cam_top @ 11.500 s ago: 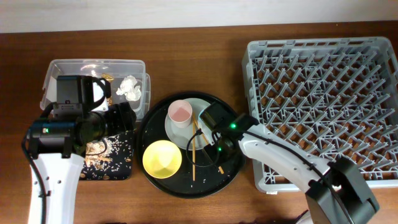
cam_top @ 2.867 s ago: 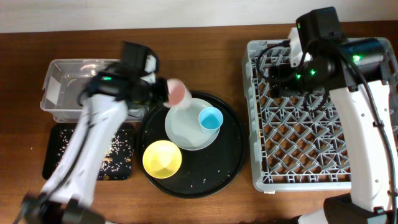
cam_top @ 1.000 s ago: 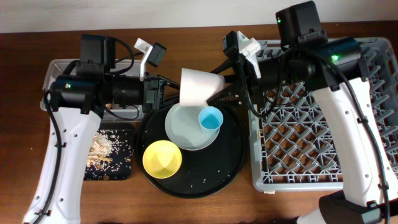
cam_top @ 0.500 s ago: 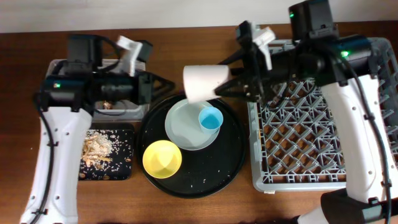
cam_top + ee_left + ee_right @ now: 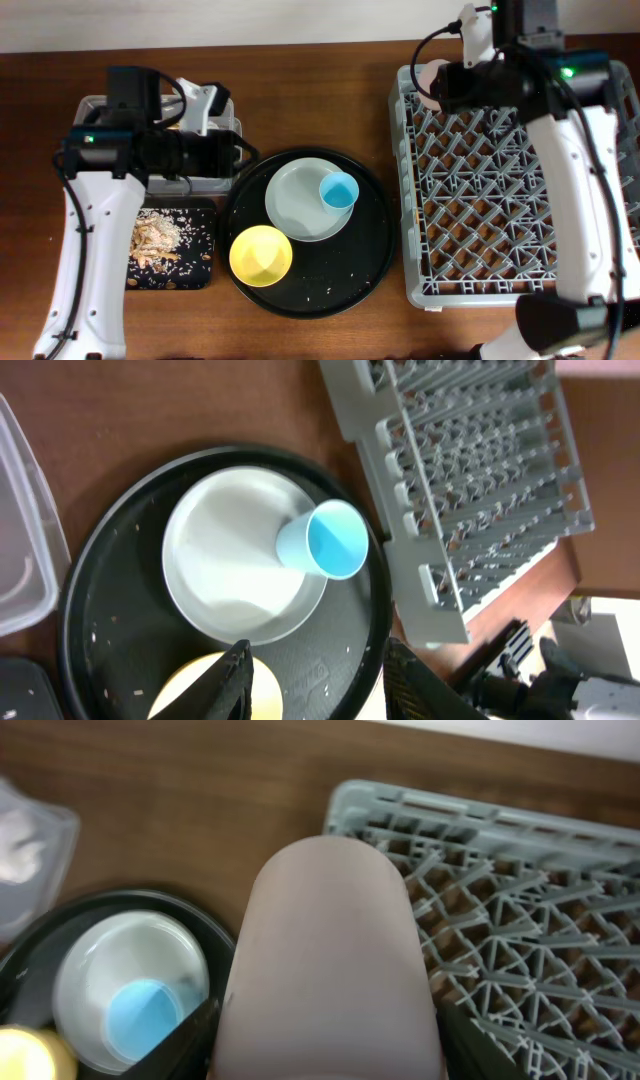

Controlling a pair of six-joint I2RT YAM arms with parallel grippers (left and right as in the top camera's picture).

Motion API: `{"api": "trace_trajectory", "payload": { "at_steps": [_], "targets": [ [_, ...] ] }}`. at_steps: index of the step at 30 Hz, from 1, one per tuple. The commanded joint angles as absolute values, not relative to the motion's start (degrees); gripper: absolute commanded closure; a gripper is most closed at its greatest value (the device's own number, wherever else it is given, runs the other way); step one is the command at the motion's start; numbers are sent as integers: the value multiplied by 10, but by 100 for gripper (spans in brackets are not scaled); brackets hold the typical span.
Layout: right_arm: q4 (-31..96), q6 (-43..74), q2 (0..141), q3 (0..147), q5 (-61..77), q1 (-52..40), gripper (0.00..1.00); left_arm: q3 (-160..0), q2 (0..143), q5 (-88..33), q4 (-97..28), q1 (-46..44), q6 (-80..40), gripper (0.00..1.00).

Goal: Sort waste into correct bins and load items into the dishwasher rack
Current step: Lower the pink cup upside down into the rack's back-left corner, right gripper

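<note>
Clear tub [image 5: 88,108]: at the far left of the desk [image 5: 320,70], toward its back edge; the left arm covers most of it in the overhead view.
Black rectangular tray [image 5: 198,268]: directly in front of the tub, with brownish food scraps [image 5: 152,240] and scattered crumbs lying in it.
Left gripper [image 5: 318,655]: hangs over the tub's right end, next to the round black tray; the left wrist view shows its jaws apart with nothing between them.
Round black tray [image 5: 330,292]: between the two bins and the rack, with pale crumbs dotted over its floor.
Yellow bowl [image 5: 261,255]: upright on the near-left part of the round tray, just beside the plate.
Grey-green plate [image 5: 292,200]: lying flat on the far half of the round tray.
Blue cup [image 5: 339,190]: on the right part of the plate, mouth up.
Pink cup [image 5: 433,80]: clamped in the right jaws, turned mostly upside down over the far-left corner of the rack; whether it touches the pegs cannot be told.
Right gripper [image 5: 330,1030]: jaws closed on the pink cup, one finger on each side of it in the right wrist view.
Dishwasher rack [image 5: 520,210]: on the right of the desk, just beside the round tray, its pegs pointing up.
</note>
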State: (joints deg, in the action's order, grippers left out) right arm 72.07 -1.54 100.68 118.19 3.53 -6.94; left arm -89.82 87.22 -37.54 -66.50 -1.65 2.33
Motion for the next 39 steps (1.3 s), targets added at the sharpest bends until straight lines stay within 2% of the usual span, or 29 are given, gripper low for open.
{"api": "trace_trajectory", "payload": {
  "at_steps": [1, 8, 14, 20, 28, 39],
  "targets": [
    [695, 10, 1066, 1189, -23, -66, 64, -867, 873, -331, -665, -27, 22, 59],
    [668, 10, 1188, 1189, -77, -62, 64, -845, 873, -316, -665, -27, 22, 59],
    [669, 9, 1230, 1187, -49, -41, 66, -845, 873, -316, -663, -27, 22, 59],
    [663, -17, 1233, 1187, 12, -41, 66, -845, 873, -317, -660, -27, 22, 59],
    [647, -17, 1228, 1193, 9, -41, 70, -845, 873, -317, -661, -27, 22, 59],
    [662, -17, 1173, 1205, 9, -41, 70, -845, 873, -317, -661, -27, 22, 59]
  ]
}}
